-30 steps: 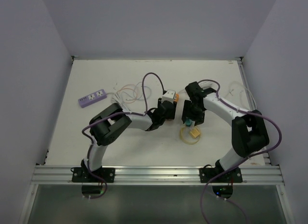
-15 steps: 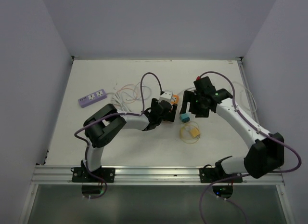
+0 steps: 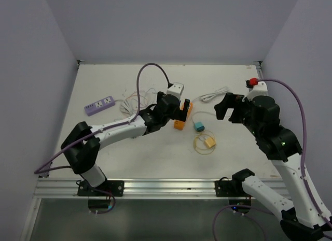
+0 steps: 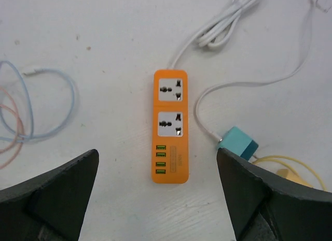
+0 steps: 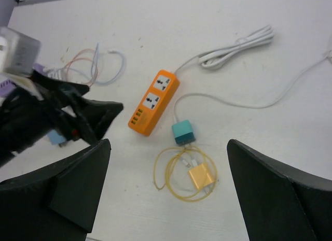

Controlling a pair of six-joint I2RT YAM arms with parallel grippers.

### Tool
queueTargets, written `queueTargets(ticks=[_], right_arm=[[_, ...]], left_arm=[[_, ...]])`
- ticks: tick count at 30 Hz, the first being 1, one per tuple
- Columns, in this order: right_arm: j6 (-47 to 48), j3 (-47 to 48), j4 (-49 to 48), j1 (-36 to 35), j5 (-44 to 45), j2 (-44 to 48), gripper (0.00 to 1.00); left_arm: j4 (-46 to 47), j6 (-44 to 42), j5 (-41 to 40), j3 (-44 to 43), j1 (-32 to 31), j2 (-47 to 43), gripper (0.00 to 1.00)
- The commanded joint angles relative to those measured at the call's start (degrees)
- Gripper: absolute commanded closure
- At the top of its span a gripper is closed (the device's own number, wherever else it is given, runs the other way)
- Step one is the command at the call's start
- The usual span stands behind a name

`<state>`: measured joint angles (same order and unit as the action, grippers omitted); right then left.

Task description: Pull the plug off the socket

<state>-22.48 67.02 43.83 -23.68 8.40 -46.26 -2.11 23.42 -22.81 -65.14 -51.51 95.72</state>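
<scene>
Centre of the table: teal plug [image 4: 237, 142] lies out of the orange power strip [image 4: 170, 126], both sockets empty.
Left gripper [image 4: 156, 154] hangs over the strip's USB end, fingers wide, holding nothing, bare table [image 3: 104, 147] showing between each finger and the strip. Right gripper [image 5: 168, 142] is raised at right of the overhead view, also wide and empty. Plug sits just right of the strip's lower end, not touching. Yellow charger [image 5: 201, 176] in its cable loop lies just below. Thin looped wires [image 4: 31, 111] bound the open patch at left. Strip is well apart from every table edge.
</scene>
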Motion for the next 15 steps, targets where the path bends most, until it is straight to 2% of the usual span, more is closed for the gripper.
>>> queueTargets(ticks=[1, 5, 12, 13, 15], right_arm=[[5.9, 4.2, 2.0, 0.0, 9.1, 2.7, 0.01], [9.7, 5.1, 3.4, 0.0, 11.2, 6.8, 0.01], [12.9, 5.4, 4.9, 0.0, 13.9, 15.0, 0.01], [14.7, 6.4, 6.2, 0.0, 15.0, 16.8, 0.01], [15.1, 6.4, 6.4, 0.0, 15.8, 17.4, 0.01]], left_arm=[[-7.5, -4.8, -1.3, -6.4, 0.4, -8.5, 0.00], [-16.1, -6.4, -2.3, -9.2, 0.5, -17.8, 0.00], [-22.6, -10.6, -9.3, -9.6, 0.5, -38.6, 0.01], [-28.7, -11.6, -12.3, -11.8, 0.5, -44.4, 0.00], [-30.1, -11.7, -14.1, -12.8, 0.4, -46.0, 0.00]])
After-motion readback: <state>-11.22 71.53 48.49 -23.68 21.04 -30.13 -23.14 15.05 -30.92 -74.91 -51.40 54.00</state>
